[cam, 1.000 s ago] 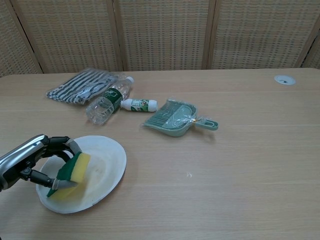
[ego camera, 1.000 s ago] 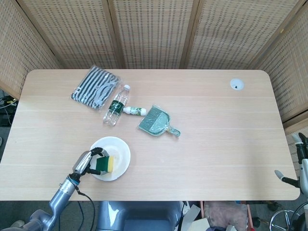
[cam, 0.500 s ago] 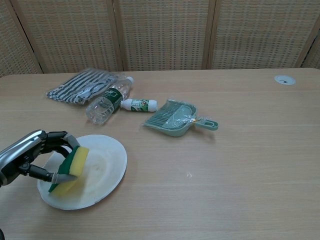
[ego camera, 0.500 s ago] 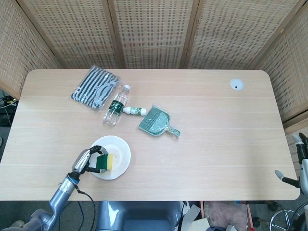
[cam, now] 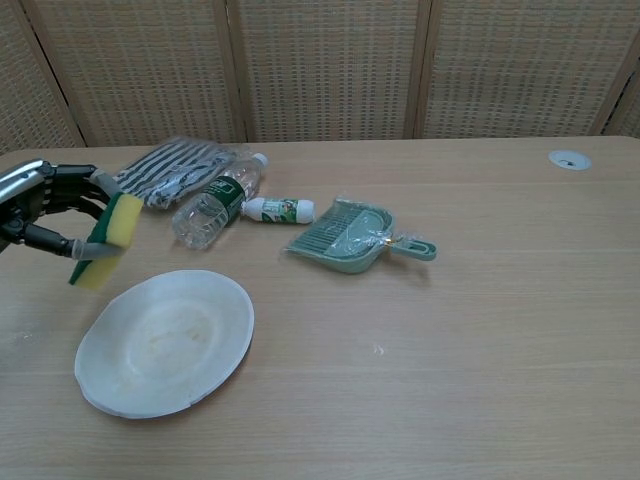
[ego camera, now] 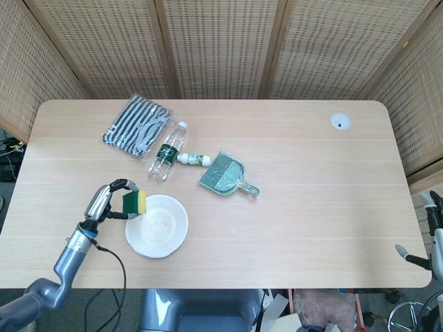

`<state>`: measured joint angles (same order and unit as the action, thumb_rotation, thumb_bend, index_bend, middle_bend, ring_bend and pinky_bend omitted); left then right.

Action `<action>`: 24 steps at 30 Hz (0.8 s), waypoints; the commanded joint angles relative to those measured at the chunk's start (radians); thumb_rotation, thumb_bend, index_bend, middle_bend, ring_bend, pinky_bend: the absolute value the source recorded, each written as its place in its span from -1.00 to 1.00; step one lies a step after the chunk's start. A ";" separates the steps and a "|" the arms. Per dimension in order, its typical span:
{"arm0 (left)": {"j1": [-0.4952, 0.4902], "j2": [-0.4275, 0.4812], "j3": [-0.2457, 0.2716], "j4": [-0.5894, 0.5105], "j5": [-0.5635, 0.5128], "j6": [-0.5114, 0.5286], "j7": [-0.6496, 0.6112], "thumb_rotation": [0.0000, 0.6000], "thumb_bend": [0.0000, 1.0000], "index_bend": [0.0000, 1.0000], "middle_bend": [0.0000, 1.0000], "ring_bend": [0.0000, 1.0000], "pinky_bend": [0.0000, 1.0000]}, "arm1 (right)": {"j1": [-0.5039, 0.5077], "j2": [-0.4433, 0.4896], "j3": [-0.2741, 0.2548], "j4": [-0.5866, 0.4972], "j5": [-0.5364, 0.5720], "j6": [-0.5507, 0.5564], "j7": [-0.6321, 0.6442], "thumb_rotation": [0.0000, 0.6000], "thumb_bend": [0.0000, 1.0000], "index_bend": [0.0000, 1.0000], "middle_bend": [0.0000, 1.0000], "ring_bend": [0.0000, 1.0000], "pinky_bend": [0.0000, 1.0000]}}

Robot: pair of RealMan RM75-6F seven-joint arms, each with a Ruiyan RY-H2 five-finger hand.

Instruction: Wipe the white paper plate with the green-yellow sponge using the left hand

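My left hand [cam: 45, 205] is half cut off by the chest view's edge, but it's got the sponge [cam: 107, 238] pinched, held up clear of the plate [cam: 166, 340] and just off its far-left rim. My right hand barely pokes into the head view's corner, so can't tell its state. One bottle [cam: 214, 204] and one small tube [cam: 278, 209], labels too tiny to read, plus one dustpan [cam: 352, 234] and one striped bag [cam: 160, 170].

Lighting: bright, even, diffuse from overhead; shadows soft and short beneath my left hand [cam: 45, 205] and the plate [cam: 165, 340] just beside it. Focus sharp throughout; no glare; slight edge distortion
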<state>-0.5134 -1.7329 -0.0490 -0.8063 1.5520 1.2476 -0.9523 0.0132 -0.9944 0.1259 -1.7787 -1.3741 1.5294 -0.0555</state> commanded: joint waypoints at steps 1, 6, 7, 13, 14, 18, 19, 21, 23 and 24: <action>-0.073 0.095 -0.015 -0.021 -0.047 -0.174 0.170 1.00 -0.85 0.32 0.00 -0.38 -0.36 | 0.000 0.000 0.001 -0.002 0.002 0.001 -0.005 1.00 -1.00 -1.00 -1.00 -1.00 -1.00; -0.090 0.111 0.056 0.063 -0.018 -0.283 0.317 1.00 -0.85 0.32 -0.02 -0.38 -0.37 | 0.001 0.001 0.004 -0.010 0.013 -0.001 -0.019 1.00 -1.00 -1.00 -1.00 -1.00 -1.00; -0.089 0.109 0.062 0.075 -0.018 -0.293 0.327 1.00 -0.85 0.32 -0.04 -0.38 -0.38 | 0.002 0.001 0.006 -0.011 0.018 -0.002 -0.022 1.00 -1.00 -1.00 -1.00 -1.00 -1.00; -0.103 0.111 0.101 0.116 -0.006 -0.374 0.419 1.00 -0.86 0.03 -0.47 -0.49 -0.61 | 0.006 -0.001 0.011 -0.016 0.039 -0.009 -0.045 1.00 -1.00 -1.00 -1.00 -1.00 -1.00; -0.105 0.115 0.101 0.112 -0.008 -0.384 0.430 1.00 -0.86 -0.08 -0.57 -0.55 -0.67 | 0.007 -0.001 0.011 -0.017 0.039 -0.009 -0.047 1.00 -1.00 -1.00 -1.00 -1.00 -1.00; -0.122 0.166 0.099 0.027 -0.047 -0.482 0.550 1.00 -0.99 -0.94 -1.00 -0.99 -0.99 | 0.008 -0.001 0.012 -0.020 0.044 -0.011 -0.055 1.00 -1.00 -1.00 -1.00 -1.00 -1.00; -0.119 0.180 0.084 -0.002 -0.067 -0.480 0.575 1.00 -1.00 -0.99 -1.00 -1.00 -1.00 | 0.008 -0.001 0.011 -0.021 0.044 -0.012 -0.055 1.00 -1.00 -1.00 -1.00 -1.00 -1.00; -0.107 0.212 0.055 -0.070 -0.108 -0.464 0.622 1.00 -1.00 -1.00 -1.00 -1.00 -1.00 | 0.008 -0.001 0.012 -0.022 0.046 -0.012 -0.056 1.00 -1.00 -1.00 -1.00 -1.00 -1.00; -0.093 0.248 0.026 -0.141 -0.144 -0.434 0.659 1.00 -1.00 -1.00 -1.00 -1.00 -1.00 | 0.008 0.000 0.012 -0.022 0.047 -0.011 -0.056 1.00 -1.00 -1.00 -1.00 -1.00 -1.00; -0.077 0.280 0.003 -0.195 -0.170 -0.398 0.679 1.00 -1.00 -1.00 -1.00 -1.00 -1.00 | 0.007 0.000 0.013 -0.022 0.049 -0.010 -0.056 1.00 -1.00 -1.00 -1.00 -1.00 -1.00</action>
<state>-0.6152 -1.5236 0.0069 -0.8898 1.4495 0.7981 -0.3332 0.0207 -0.9944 0.1384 -1.8009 -1.3260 1.5184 -0.1116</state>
